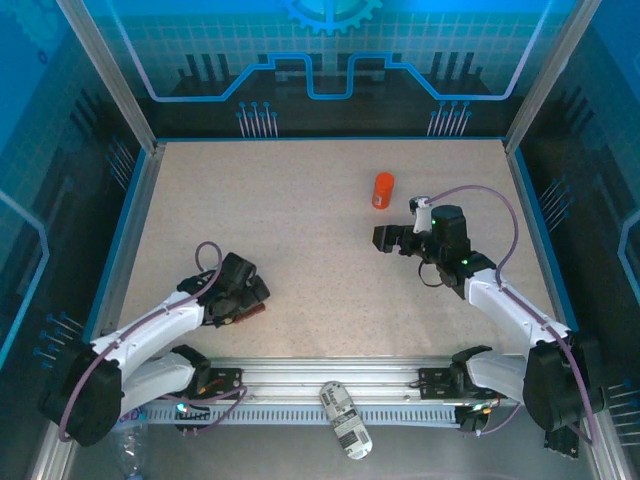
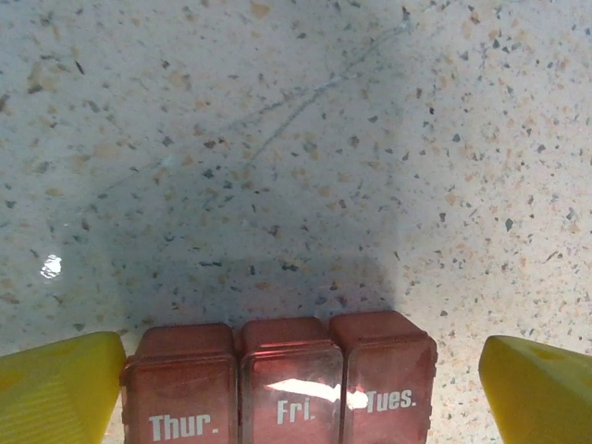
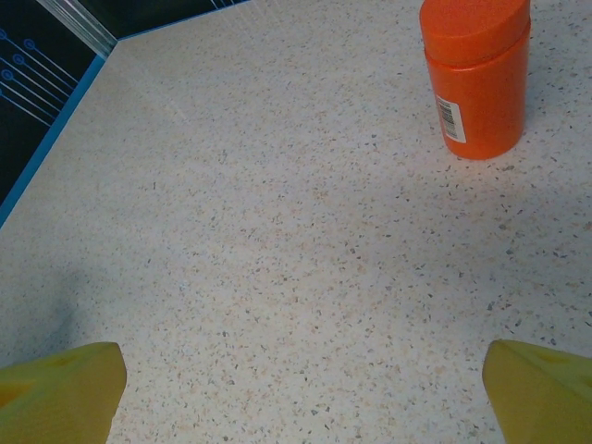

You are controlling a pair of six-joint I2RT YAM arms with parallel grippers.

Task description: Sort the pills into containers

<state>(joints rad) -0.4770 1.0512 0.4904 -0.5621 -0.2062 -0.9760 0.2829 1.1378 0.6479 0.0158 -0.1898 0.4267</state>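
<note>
Peeking from under the left claw [image 1: 243, 296], lower left overhead: the red pill organizer [image 1: 250, 314]. Left wrist: it runs left-right along the bottom edge, labels upright, between wide-spread fingers [image 2: 55, 384], ungripped. Right wrist: right claw [image 3: 301, 388] gapes empty; orange bottle [image 3: 476, 79] upright, upper right.

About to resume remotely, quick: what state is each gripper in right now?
Left gripper: open, holding nothing; pill tray sits between its fingers.
Right gripper: open, empty; orange bottle ahead.

The left wrist view's near edge cuts off the pill organizer [image 2: 287, 384] past three lids. From above, the left gripper [image 1: 256, 297] covers most of it, and the orange bottle's [image 1: 383, 190] label is unreadable.
</note>
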